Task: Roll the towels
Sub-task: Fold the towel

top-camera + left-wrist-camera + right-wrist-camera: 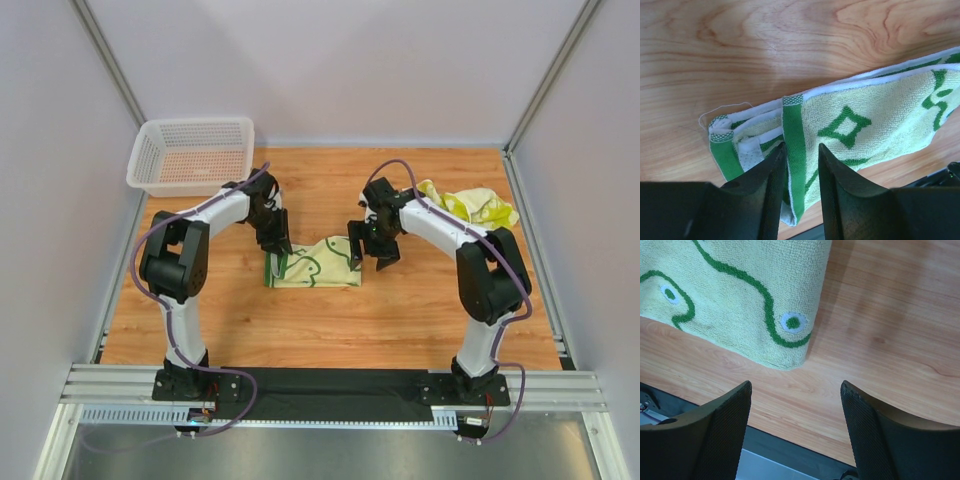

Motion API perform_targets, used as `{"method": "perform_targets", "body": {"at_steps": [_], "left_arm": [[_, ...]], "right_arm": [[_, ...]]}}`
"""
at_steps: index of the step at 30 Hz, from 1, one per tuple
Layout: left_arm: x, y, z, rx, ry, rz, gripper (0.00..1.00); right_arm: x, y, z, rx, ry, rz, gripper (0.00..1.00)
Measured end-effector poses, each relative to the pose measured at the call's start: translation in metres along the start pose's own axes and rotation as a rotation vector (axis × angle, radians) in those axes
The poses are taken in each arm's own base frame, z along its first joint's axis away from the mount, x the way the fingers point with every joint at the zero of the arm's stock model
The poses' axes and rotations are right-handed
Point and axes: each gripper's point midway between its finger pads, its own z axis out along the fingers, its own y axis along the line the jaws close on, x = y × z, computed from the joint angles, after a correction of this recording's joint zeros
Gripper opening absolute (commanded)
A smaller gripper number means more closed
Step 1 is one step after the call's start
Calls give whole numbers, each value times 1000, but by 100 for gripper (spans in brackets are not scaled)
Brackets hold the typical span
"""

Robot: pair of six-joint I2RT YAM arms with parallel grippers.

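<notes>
Overhead, a folded towel (318, 268) lies mid-worktop (330, 320) between both claws. A crumpled towel (470, 207) sits far right and a basket (195, 122) far left. Pale walls (330, 60) enclose the wood.

The left wrist view shows the left claw (800, 147) narrowly apart astride the folded towel's end; I cannot tell whether it pinches. The right claw (796, 385) gapes over bare wood.
</notes>
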Motion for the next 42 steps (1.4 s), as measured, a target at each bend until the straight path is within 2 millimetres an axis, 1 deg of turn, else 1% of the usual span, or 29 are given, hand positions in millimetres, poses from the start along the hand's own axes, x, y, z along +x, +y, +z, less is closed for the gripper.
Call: {"method": "perform_targets", "body": {"at_steps": [3, 4, 6, 7, 9, 10, 11, 16, 18, 23, 26, 30, 32, 35, 36, 38, 39, 42], "left_arm": [[2, 1, 3, -3, 10, -1, 38], [2, 1, 4, -4, 11, -2, 35], [2, 1, 4, -5, 13, -3, 30], [2, 1, 4, -5, 13, -3, 24], [2, 1, 4, -4, 13, -3, 17], [2, 1, 4, -4, 12, -3, 6], [2, 1, 4, -3, 13, -5, 0], [2, 0, 4, -1, 14, -3, 0], [2, 0, 3, -1, 13, -4, 0], [2, 0, -3, -15, 7, -3, 0], [1, 3, -12, -44, -10, 0, 0], [-2, 5, -31, -80, -60, 13, 0], [-3, 6, -38, -94, -85, 20, 3], [-2, 11, -40, -119, -95, 25, 13], [-1, 13, -39, -128, -95, 24, 23], [3, 20, -38, -152, -85, 27, 34], [5, 23, -37, -164, -81, 24, 42], [10, 29, -36, -193, -66, 17, 45]], "right_arm": [[0, 3, 5, -22, 9, 1, 73], [1, 3, 7, -27, 13, 2, 73], [0, 5, 11, -41, 17, 2, 73], [0, 6, 13, -47, 20, 4, 73], [2, 5, 19, -53, 32, 7, 73], [3, 5, 21, -53, 38, 9, 73], [5, 4, 24, -54, 46, 11, 73], [16, -4, 38, -42, 83, 22, 72], [20, -5, 40, -44, 99, 30, 72], [21, -5, 40, -47, 99, 33, 72], [21, -5, 40, -48, 97, 32, 72], [22, -5, 40, -50, 92, 30, 72], [23, -6, 39, -51, 93, 30, 72], [25, -5, 38, -53, 96, 30, 72], [25, -6, 38, -53, 97, 29, 72], [27, -6, 36, -49, 105, 25, 73], [29, -7, 34, -47, 109, 24, 73], [30, -3, 24, -56, 101, 18, 72]]}}
